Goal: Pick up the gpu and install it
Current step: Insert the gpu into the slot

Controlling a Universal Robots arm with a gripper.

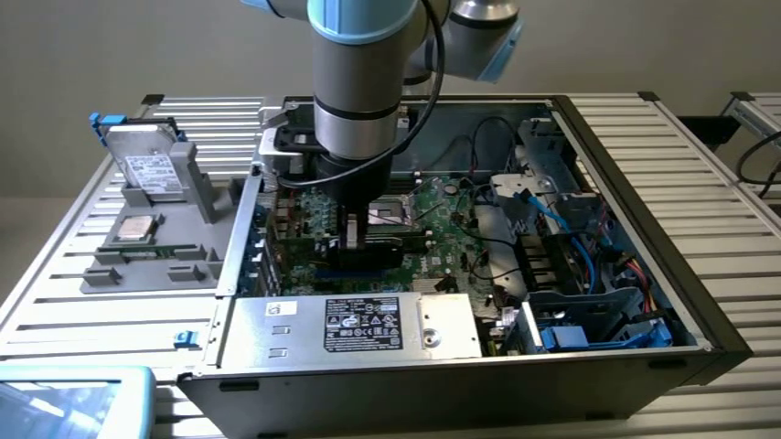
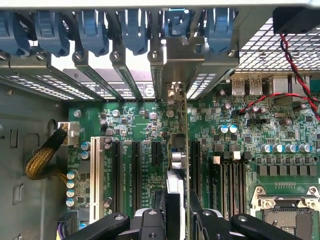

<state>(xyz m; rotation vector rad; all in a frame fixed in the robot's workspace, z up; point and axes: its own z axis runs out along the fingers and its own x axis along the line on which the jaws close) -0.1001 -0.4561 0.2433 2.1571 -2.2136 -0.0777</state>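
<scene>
The pickup is done: the gpu is clamped between the jaws of the gripper, low inside the case, over the motherboard. It is held on edge, its long axis laid along the slots, with its bracket end toward the rear latches. Whether it is fully seated cannot be told, so seating and release are judged to remain.

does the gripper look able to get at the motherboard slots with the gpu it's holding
Probably yes: the case is open, the gripper holds the gpu edge-on over the motherboard among its black slots, and no cable crosses them there.
</scene>
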